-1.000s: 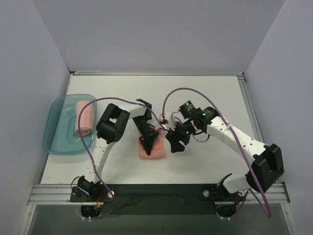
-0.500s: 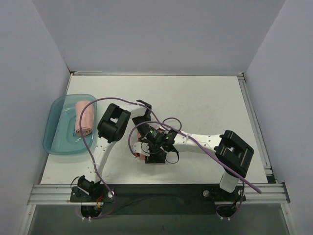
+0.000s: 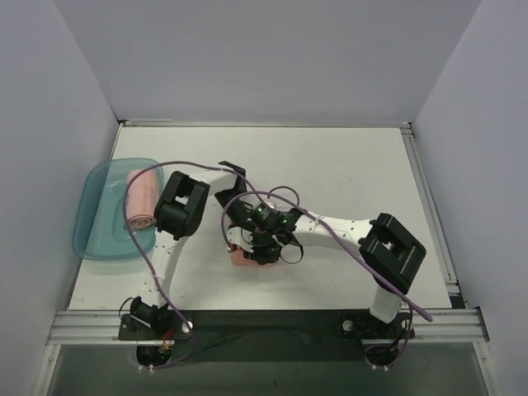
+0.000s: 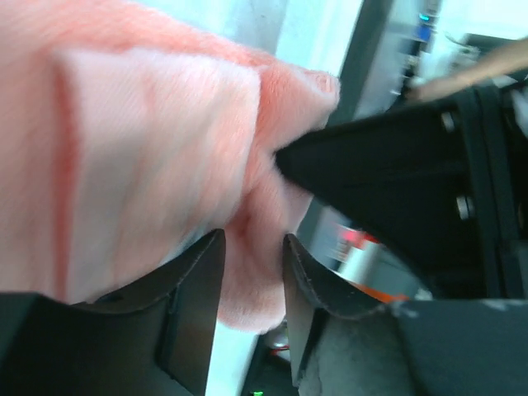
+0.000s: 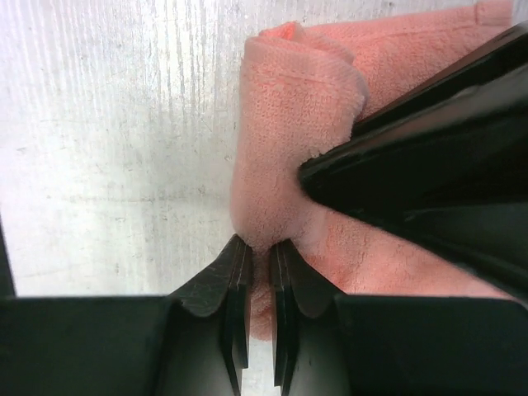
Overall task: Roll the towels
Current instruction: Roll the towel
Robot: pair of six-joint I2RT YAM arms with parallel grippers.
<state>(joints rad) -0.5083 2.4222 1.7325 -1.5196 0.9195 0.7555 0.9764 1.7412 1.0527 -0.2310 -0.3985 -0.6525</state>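
Swung in since earlier: right pincer (image 5: 257, 247), clamped on towel (image 5: 289, 124) edge; left pincer (image 4: 252, 247) apart, towel at tips.

A white table (image 3: 346, 165) is seen, on which a translucent teal tray (image 3: 91, 223) is set at the left edge and a bunched salmon-pink towel (image 3: 241, 258) is laid near the front middle.
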